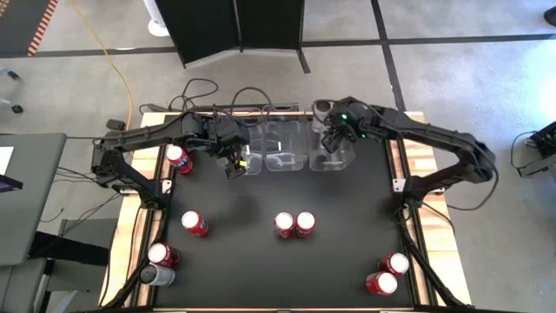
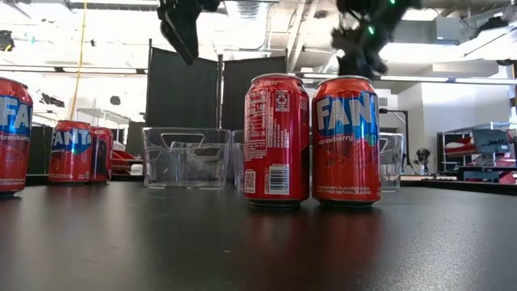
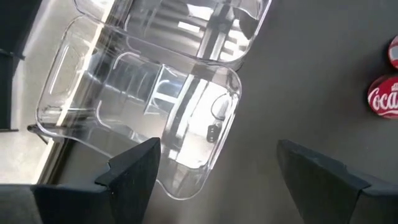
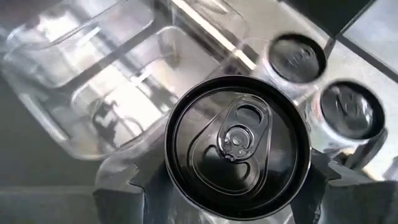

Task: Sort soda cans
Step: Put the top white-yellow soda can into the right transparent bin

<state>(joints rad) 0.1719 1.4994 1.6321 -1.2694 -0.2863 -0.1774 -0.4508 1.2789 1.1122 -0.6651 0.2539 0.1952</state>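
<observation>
The right gripper (image 4: pixel 231 186) clamps a dark-topped can (image 4: pixel 237 146) above the right bin (image 1: pixel 334 156), ready to drop it beside two silver cans (image 4: pixel 323 84). The left gripper (image 3: pixel 227 177) hangs open and empty over the left bin (image 3: pixel 140 112).

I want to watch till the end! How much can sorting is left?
Two cans already stand in the right-hand bin. The right gripper holds another can above it. The left gripper is open and empty. Several red cans wait on the table.
</observation>
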